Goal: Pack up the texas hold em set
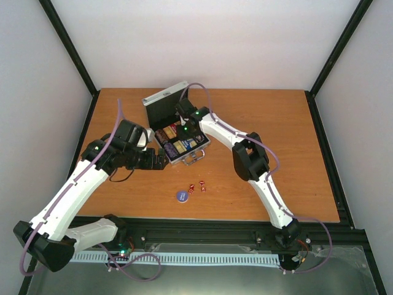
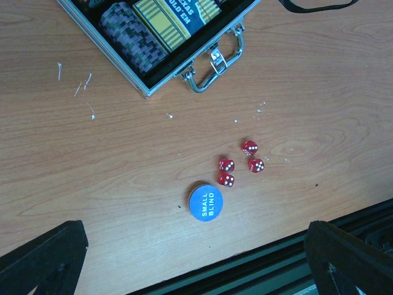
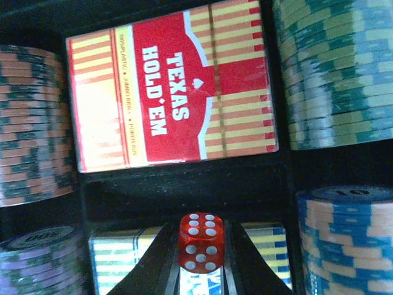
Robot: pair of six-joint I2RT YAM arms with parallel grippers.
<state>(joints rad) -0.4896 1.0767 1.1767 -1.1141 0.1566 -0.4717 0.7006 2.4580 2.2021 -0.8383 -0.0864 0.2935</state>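
The silver case (image 1: 198, 150) lies open on the table, its lid (image 1: 164, 101) standing up behind it. Over its black tray my right gripper (image 3: 201, 246) is shut on a red die (image 3: 201, 236), above the slot between the red card box (image 3: 172, 86) and the blue-yellow card box (image 3: 120, 258). Chip stacks (image 3: 331, 67) fill the side slots. Several more red dice (image 2: 239, 163) and the blue "SMALL BLIND" disc (image 2: 206, 201) lie on the wood in front of the case handle (image 2: 212, 61). My left gripper (image 2: 196, 270) hangs open above them, left of the case.
The table's near edge and black rail (image 2: 264, 270) run just below the disc. A black cable (image 2: 316, 6) hangs from my left gripper, left of the case. White walls and black frame posts (image 1: 67, 46) enclose the table.
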